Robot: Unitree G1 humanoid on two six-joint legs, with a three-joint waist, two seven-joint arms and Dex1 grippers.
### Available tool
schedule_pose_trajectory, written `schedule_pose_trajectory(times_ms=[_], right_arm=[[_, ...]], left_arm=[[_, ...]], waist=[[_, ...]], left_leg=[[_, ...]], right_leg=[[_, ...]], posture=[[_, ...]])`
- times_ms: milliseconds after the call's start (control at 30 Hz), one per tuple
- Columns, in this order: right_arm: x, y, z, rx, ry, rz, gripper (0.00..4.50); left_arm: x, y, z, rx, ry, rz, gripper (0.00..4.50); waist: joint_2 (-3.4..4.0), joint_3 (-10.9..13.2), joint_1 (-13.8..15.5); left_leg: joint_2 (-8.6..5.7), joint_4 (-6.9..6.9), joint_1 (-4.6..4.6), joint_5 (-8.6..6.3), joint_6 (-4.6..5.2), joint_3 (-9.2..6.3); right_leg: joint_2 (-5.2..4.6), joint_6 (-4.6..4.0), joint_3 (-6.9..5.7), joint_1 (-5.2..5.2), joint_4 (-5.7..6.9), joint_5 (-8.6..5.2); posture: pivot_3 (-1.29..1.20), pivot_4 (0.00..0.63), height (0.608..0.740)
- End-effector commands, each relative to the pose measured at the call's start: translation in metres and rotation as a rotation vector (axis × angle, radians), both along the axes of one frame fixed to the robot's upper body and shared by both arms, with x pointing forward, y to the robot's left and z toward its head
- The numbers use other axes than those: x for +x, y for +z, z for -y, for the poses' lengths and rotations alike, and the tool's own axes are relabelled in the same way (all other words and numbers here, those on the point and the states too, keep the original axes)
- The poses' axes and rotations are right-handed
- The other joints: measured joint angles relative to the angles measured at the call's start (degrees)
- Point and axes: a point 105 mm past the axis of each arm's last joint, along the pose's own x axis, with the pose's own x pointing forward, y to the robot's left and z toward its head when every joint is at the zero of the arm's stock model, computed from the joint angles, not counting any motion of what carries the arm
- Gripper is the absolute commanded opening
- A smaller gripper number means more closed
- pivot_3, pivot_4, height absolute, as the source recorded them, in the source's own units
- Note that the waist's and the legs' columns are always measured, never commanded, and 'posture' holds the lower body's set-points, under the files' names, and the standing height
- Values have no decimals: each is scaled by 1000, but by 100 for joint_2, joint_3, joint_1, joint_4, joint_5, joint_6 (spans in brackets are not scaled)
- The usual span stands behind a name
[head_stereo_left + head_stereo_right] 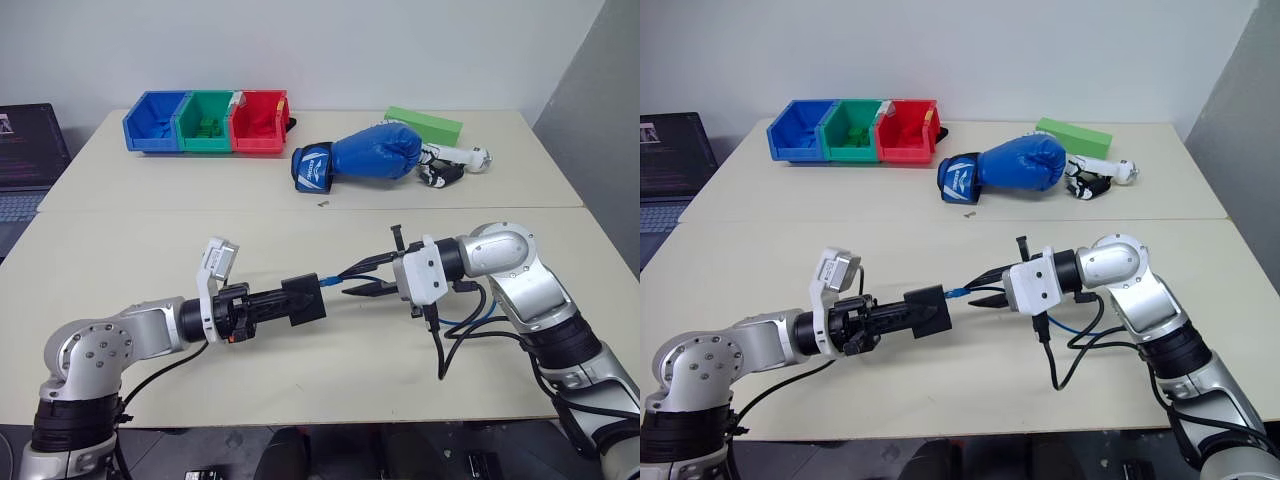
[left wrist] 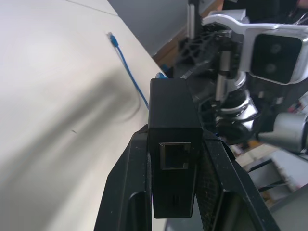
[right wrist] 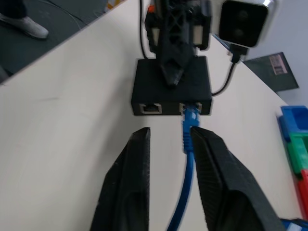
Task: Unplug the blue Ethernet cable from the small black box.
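The left gripper [image 1: 300, 300] was clamped on the box [image 1: 304, 299], one black finger [image 2: 126, 192] pressed to each side, holding it above the table [image 1: 150, 260] with its ports facing right. In the right wrist view the box showed two ports side by side: one empty, the other with the cable [image 3: 188, 159] plugged in.

The right gripper [image 1: 362, 278] pointed left at the box, its fingers [image 3: 127, 187] parted. The cable ran between them, lying against one finger and clear of the other, with its plug just beyond the fingertips and still seated in the port. The fingertips stood just short of the box, not touching it.

From the plug the cable passed back under the right wrist and onto the table on the right.

Far across the table lay a boxing glove [image 1: 365, 158], three bins [image 1: 208, 122] to its left and a green block [image 1: 424, 124] to its right.
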Motion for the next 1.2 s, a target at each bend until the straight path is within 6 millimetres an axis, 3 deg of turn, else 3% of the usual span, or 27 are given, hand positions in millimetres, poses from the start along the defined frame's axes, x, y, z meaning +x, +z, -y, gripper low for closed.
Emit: schedule_pose_trajectory(times_ms=[33, 167, 233, 433, 733, 1200], right_arm=[[-16, 12, 7, -8, -4, -186, 2362], [-9, 23, 1, 121, -110, -395, 3082], [-4, 22, -1, 209, -180, -618, 3448], [-4, 8, -9, 314, -288, -903, 3455], [-1, -12, -17, 306, -362, -995, 3455], [4, -17, -14, 268, -364, -1031, 3455]], left_arm=[[4, 5, 2, 49, -50, 121, 782], [3, 1, 7, 111, -114, 236, 782], [3, -1, 8, 151, -142, 289, 782], [4, 4, 7, 137, -162, 325, 782], [1, 4, 4, 127, -181, 317, 782], [1, 0, 1, 136, -176, 312, 782]], waist=[[1, 1, 11], [1, 1, 2], [1, 1, 4], [1, 1, 8], [2, 1, 3], [2, 1, 1]], left_leg=[[-3, 0, 0, 0, 0, 1], [-1, 0, 0, 0, 1, 2], [3, -3, 0, -1, 1, 1], [1, -6, -5, -2, 4, 1], [-2, -5, -9, -2, 4, 4], [-1, -6, -9, -3, 5, 5]], right_leg=[[1, 0, 0, 0, 0, 0], [-1, 0, 5, 1, -3, 0], [0, -1, 4, -1, -2, -1], [0, -3, 3, -5, -3, -2], [11, -2, 0, -11, -1, -2], [14, -2, -3, -12, -1, -2]], posture=[[0, 150, 740], [0, 150, 740], [0, 150, 740], [0, 150, 740], [0, 150, 740], [0, 150, 740]])
